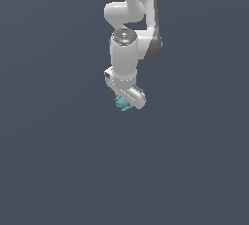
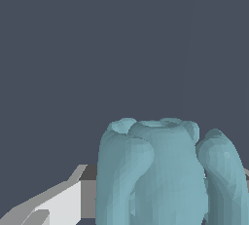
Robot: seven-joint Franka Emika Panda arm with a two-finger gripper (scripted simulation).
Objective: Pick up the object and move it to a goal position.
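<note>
The object (image 1: pixel 121 103) is a small light teal-blue lumpy thing with darker grooves. It peeks out under my white gripper (image 1: pixel 124 104) in the exterior view, held in the air. In the wrist view the object (image 2: pixel 165 175) fills much of the frame close to the camera, with a white and grey finger (image 2: pixel 63 202) pressed against its side. The other finger is mostly hidden behind it. The gripper is shut on the object.
The white arm (image 1: pixel 129 48) hangs down from the top of the exterior view. Everything around it is a plain dark grey-blue ground with no other objects and no marker in view.
</note>
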